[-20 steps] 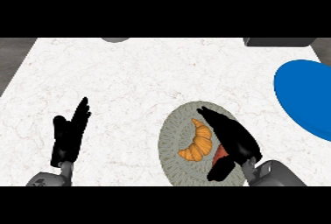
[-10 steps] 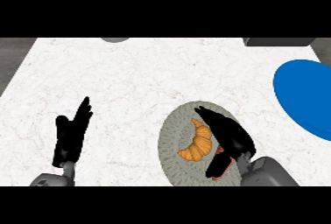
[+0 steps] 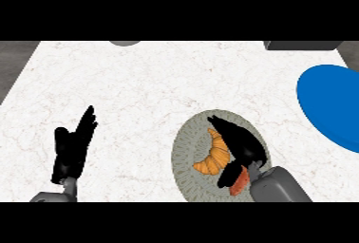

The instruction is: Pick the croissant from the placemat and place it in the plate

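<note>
An orange croissant (image 3: 214, 157) lies on a round grey placemat (image 3: 186, 159) at the lower middle of the counter. My right hand (image 3: 242, 142) is over the placemat, its straight fingers running along the croissant's right side and touching it, with the thumb low by the croissant's near end. The hand is open and hides the mat's right part. A reddish-orange patch (image 3: 240, 181) shows beside the wrist; I cannot tell what it is. The blue plate (image 3: 329, 104) sits at the right edge, partly cut off. My left hand (image 3: 72, 149) rests open at the lower left, fingers up.
A grey round object (image 3: 125, 43) and a dark box-like object (image 3: 301, 45) peek in at the counter's far edge. White marble counter (image 3: 140, 85) stretches between the placemat and the far edge.
My right forearm has come further into view and the hand has settled closer against the croissant. The croissant and the left hand have barely moved.
</note>
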